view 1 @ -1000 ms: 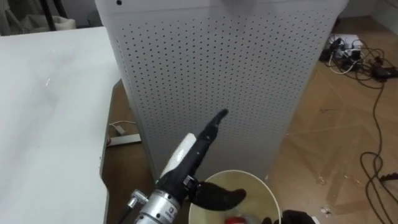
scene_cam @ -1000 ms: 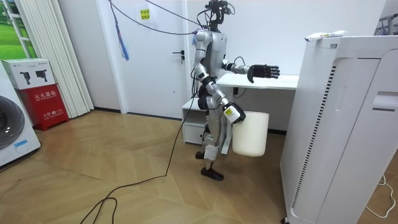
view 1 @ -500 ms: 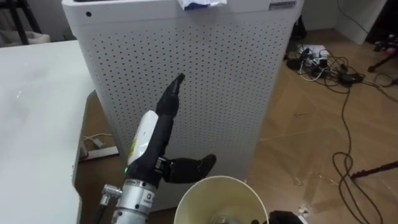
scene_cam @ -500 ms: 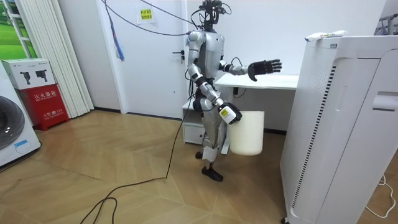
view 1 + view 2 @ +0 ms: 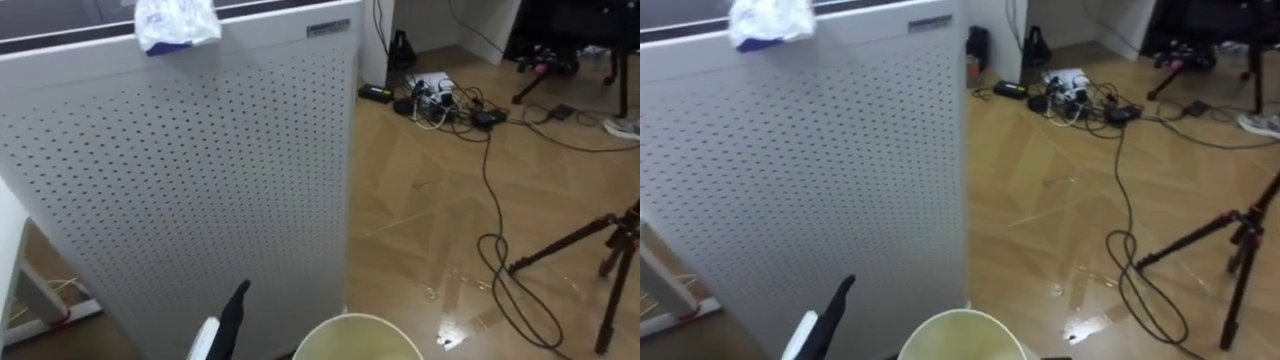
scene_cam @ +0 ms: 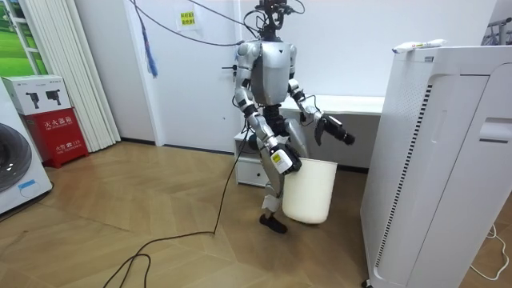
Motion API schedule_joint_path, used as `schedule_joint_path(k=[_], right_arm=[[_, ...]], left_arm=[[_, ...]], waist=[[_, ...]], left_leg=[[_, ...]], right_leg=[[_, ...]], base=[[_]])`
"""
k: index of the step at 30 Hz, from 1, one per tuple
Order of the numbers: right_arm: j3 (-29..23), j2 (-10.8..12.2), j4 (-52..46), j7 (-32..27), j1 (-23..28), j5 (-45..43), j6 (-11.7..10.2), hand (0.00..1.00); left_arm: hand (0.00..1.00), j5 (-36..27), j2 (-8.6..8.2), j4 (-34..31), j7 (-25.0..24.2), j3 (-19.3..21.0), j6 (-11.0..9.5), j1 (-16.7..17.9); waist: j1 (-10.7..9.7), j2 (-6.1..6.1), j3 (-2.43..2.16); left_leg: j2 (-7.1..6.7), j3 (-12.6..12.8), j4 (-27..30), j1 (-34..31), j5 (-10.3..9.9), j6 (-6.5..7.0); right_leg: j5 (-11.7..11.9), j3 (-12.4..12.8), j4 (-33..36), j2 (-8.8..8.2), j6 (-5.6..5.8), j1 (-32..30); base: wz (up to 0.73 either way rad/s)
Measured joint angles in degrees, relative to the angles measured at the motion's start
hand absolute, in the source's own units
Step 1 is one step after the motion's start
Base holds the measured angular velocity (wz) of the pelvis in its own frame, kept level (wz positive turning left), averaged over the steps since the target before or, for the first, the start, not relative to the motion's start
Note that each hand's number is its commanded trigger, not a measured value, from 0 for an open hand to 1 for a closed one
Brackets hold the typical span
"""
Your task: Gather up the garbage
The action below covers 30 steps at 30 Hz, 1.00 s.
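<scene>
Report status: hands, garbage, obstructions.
Left hand open, low before white cabinet. Right hand at bin. Crumpled wrapper atop cabinet, untouched. No obstruction seen.

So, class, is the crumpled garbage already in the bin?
No, the crumpled garbage lies on top of the white perforated cabinet, well above the bin.

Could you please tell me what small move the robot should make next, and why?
Probably raise the left hand toward the crumpled wrapper lying on top of the white perforated cabinet: the hand's fingers are straight and hold nothing, it sits well below the wrapper, and the bin is close to the cabinet.
</scene>
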Motion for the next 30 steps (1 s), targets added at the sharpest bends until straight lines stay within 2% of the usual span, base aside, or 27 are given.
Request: schedule_joint_path(k=[2, 4, 5, 6, 7, 8, 9, 10, 12, 14, 15, 16, 17, 18, 19, 20, 21, 22, 23, 24, 25, 26, 27, 28, 30], right_arm=[[0.10, 0.11, 0.00, 0.06, 0.21, -0.09, 0.00, 1.00], [-0.05, 0.29, -0.65, 0.03, 0.83, -0.15, 0.00, 1.00], [-0.14, 0.17, -1.46, -0.08, 1.20, -0.14, 0.00, 1.00], [-0.15, -0.20, -3.30, -0.36, 1.73, -0.13, 0.00, 1.00], [-0.11, -0.18, -5.02, -0.63, 2.33, -0.14, 0.00, 1.00], [-0.16, -0.31, -6.21, -0.75, 2.74, -0.13, 0.00, 1.00], [-0.16, -0.63, -8.50, -0.78, 3.26, -0.13, 0.00, 1.00], [-0.15, -0.80, -10.74, -0.81, 3.78, -0.14, -0.04, 1.00], [-0.09, -0.84, -13.76, -0.80, 4.49, -0.12, -0.05, 1.00], [-0.10, -0.77, -14.70, -0.74, 4.39, 0.07, -0.17, 1.00], [-0.12, -0.81, -14.74, -0.84, 4.38, 0.48, -0.74, 1.00], [-0.11, -1.24, -15.48, -1.20, 4.36, 0.48, -0.89, 1.00], [-0.09, -1.35, -16.02, -1.43, 4.33, 0.49, -0.90, 1.00], [-0.04, -1.44, -16.59, -2.12, 4.21, 0.42, -1.21, 1.00], [-0.02, -1.64, -16.50, -3.13, 4.26, -0.07, -1.39, 1.00], [-0.05, -1.63, -16.35, -3.56, 4.35, -0.21, -1.35, 1.00], [-0.05, -1.53, -15.71, -3.81, 4.70, -0.68, -1.34, 1.00], [-0.08, -1.58, -15.48, -3.77, 4.87, -1.17, -1.34, 1.00], [-0.08, -1.86, -15.35, -3.79, 4.95, -1.53, -1.33, 1.00], [-0.06, -2.03, -15.31, -4.48, 5.00, -1.81, -1.34, 1.00], [-0.03, -1.91, -15.29, -4.96, 5.20, -2.31, -1.34, 1.00], [-0.04, -1.53, -15.31, -5.70, 5.98, -2.94, -1.53, 1.00], [-0.03, -1.33, -15.01, -6.02, 6.46, -2.97, -1.62, 1.00], [-0.03, -1.49, -14.97, -6.24, 7.15, -2.86, -1.62, 1.00], [-0.03, -1.49, -14.97, -5.99, 7.02, -3.00, -1.63, 1.00]], left_arm=[[0.00, 0.00, 0.04, 2.03, 0.00, -0.01, 0.00, 0.68], [0.00, -0.04, -0.13, 3.91, 0.01, 0.01, 0.02, 1.59], [0.00, -0.05, -0.20, 4.13, 0.01, 0.01, 0.07, 1.78], [0.00, -0.05, -0.20, 4.49, 0.01, -0.04, 0.13, 1.98], [0.00, -0.14, -0.09, 5.61, 0.02, -0.03, 0.19, 2.03], [0.00, -0.14, -0.11, 6.19, 0.02, -0.03, 0.19, 2.12], [0.00, -0.13, -0.04, 6.80, 0.01, 0.05, 0.50, 2.36], [0.00, -0.14, 0.08, 6.88, -0.07, 0.30, 0.69, 2.64], [0.00, -0.16, 0.10, 6.94, -0.83, 1.26, 0.71, 2.55], [0.00, -0.06, 0.04, 7.67, -1.31, 1.89, 0.99, 2.49], [0.00, 0.06, 0.05, 7.72, -1.31, 2.06, 1.27, 2.85], [0.00, 0.02, 0.05, 7.24, -1.30, 2.06, 1.72, 3.00], [0.00, 0.02, 0.06, 6.92, -1.29, 2.07, 1.87, 3.01], [0.00, 0.02, 0.07, 6.03, -1.26, 2.09, 2.28, 2.99], [0.00, 0.32, 0.12, 4.98, -1.12, 2.11, 2.87, 3.18], [0.00, 0.90, 0.10, 4.74, -1.01, 2.10, 3.18, 3.22], [0.00, 2.57, 0.30, 3.95, -0.88, 2.25, 3.76, 3.28], [0.00, 3.27, 0.41, 3.22, -0.48, 2.45, 3.79, 3.50], [0.00, 3.82, 0.11, 2.08, 0.81, 3.60, 3.90, 4.24], [0.00, 3.83, -0.17, 1.60, 2.44, 4.50, 3.89, 4.92], [0.00, 3.82, 0.06, 1.49, 3.17, 4.54, 3.88, 5.12], [0.00, 3.83, 0.91, 1.07, 4.11, 4.51, 3.88, 5.18], [0.00, 3.89, 1.45, 0.61, 5.09, 4.71, 3.94, 5.15], [0.00, 3.94, 1.24, 0.14, 5.86, 4.63, 3.93, 5.05], [0.00, 5.40, 1.31, -0.63, 7.01, 5.02, 3.86, 4.91]], waist=[[-0.05, 0.17, -0.10], [-0.35, -0.13, -0.26], [-0.30, -0.18, -0.39], [0.01, 0.01, -0.32], [0.67, -0.29, -0.26], [1.22, -0.35, -0.30], [1.61, -0.36, -0.31], [1.99, -0.29, -0.28], [2.07, -0.38, -0.21], [2.32, -0.44, -0.16], [2.34, -0.54, -0.07], [2.64, -0.65, -0.03], [2.76, -0.76, -0.09], [2.91, -0.78, -0.12], [3.02, -1.06, -0.13], [2.98, -0.93, -0.15], [2.67, -0.37, -0.10], [2.72, -0.22, -0.10], [2.93, 0.33, 0.20], [2.91, 1.31, 0.58], [2.73, 1.51, 0.62], [1.82, 1.04, 0.56], [0.95, 0.56, 0.71], [0.85, 1.09, 0.18], [1.53, 1.25, 0.16]], left_leg=[[-0.06, -0.26, -3.86, 0.48, 2.61, 0.32], [-1.54, -2.13, -5.54, 1.55, 5.99, 1.83], [-1.84, -2.25, -5.55, 1.98, 6.57, 2.68], [-1.75, -1.88, -5.01, 2.49, 8.69, 3.87], [-1.86, -0.90, -3.81, 3.09, 7.87, 3.70], [-1.88, -0.29, -3.45, 3.47, 7.10, 3.70], [-2.11, 0.23, -2.53, 3.63, 5.96, 3.75], [-2.62, 0.20, -2.03, 3.67, 5.20, 3.89], [-3.34, 0.26, -2.06, 4.00, 4.41, 3.98], [-4.25, 0.64, -1.85, 5.15, 2.81, 3.96], [-4.79, 1.57, -1.97, 5.97, 1.79, 4.38], [-5.45, 2.97, -2.28, 6.24, 1.16, 5.09], [-5.91, 3.34, -2.45, 6.29, 0.89, 5.43], [-6.52, 4.00, -2.65, 6.46, 0.42, 5.76], [-6.84, 4.82, -3.52, 7.38, -0.08, 6.46], [-6.92, 4.81, -3.91, 8.04, -0.52, 6.62], [-6.46, 3.83, -4.14, 9.21, -1.28, 6.40], [-6.42, 2.36, -4.17, 9.56, -1.72, 6.07], [-6.40, -0.63, -4.07, 9.85, -2.09, 5.52], [-5.93, -3.47, -3.81, 9.84, -2.50, 4.79], [-5.81, -4.40, -3.73, 9.82, -2.65, 4.45], [-6.11, -6.45, -2.87, 9.41, -3.07, 3.65], [-6.55, -8.54, -0.48, 8.59, -4.19, 2.60], [-5.70, -10.33, -0.31, 8.15, -4.28, 1.63], [-4.16, -11.30, -2.20, 9.02, -3.65, 0.46]], right_leg=[[-1.08, 0.77, -0.20, 1.12, -0.38, 1.47], [-2.91, 1.25, -0.24, 1.23, -0.32, 3.31], [-3.40, 1.22, -0.20, 1.04, -0.12, 3.48], [-4.29, 0.57, -0.12, 0.72, 1.32, 3.89], [-5.78, -2.48, -0.23, -1.14, 4.23, 4.12], [-6.59, -4.63, -0.20, -2.28, 5.86, 4.27], [-7.44, -8.61, -0.34, -4.24, 7.42, 4.48], [-7.64, -10.42, -0.75, -5.31, 7.77, 4.97], [-7.65, -11.14, -1.22, -6.19, 7.78, 5.73], [-7.65, -11.10, -2.16, -6.51, 7.78, 7.63], [-7.68, -11.21, -3.06, -6.88, 7.83, 9.22], [-8.20, -11.29, -1.89, -7.62, 8.78, 9.06], [-8.72, -11.47, -0.44, -8.12, 9.74, 8.41], [-8.95, -12.17, 3.73, -9.09, 10.17, 6.38], [-8.35, -13.05, 9.92, -10.30, 10.92, 3.77], [-7.18, -13.22, 13.44, -10.62, 12.16, 2.24], [-4.14, -13.42, 20.27, -10.68, 13.77, -0.77], [-4.08, -13.61, 22.62, -11.07, 13.12, -2.21], [-7.04, -13.03, 24.14, -12.19, 11.43, -5.84], [-7.82, -12.00, 22.19, -13.58, 11.51, -9.39], [-7.63, -11.41, 19.33, -14.57, 11.91, -10.54], [-6.13, -10.08, 10.00, -16.61, 13.55, -11.08], [-0.91, -9.40, 5.86, -18.21, 12.80, -10.68], [-1.12, -10.49, 3.65, -16.42, 12.23, -9.15], [-0.32, -12.70, 0.87, -14.86, 10.92, -7.11]], base=[[-0.35], [-0.18], [-0.20], [-0.26], [-0.36], [-0.50], [-0.47], [-0.34], [-0.02], [0.14], [0.31], [0.36], [0.44], [0.52], [0.57], [0.56], [0.40], [0.32], [0.16], [0.19], [0.51], [0.89], [1.11], [0.82], [0.43]])
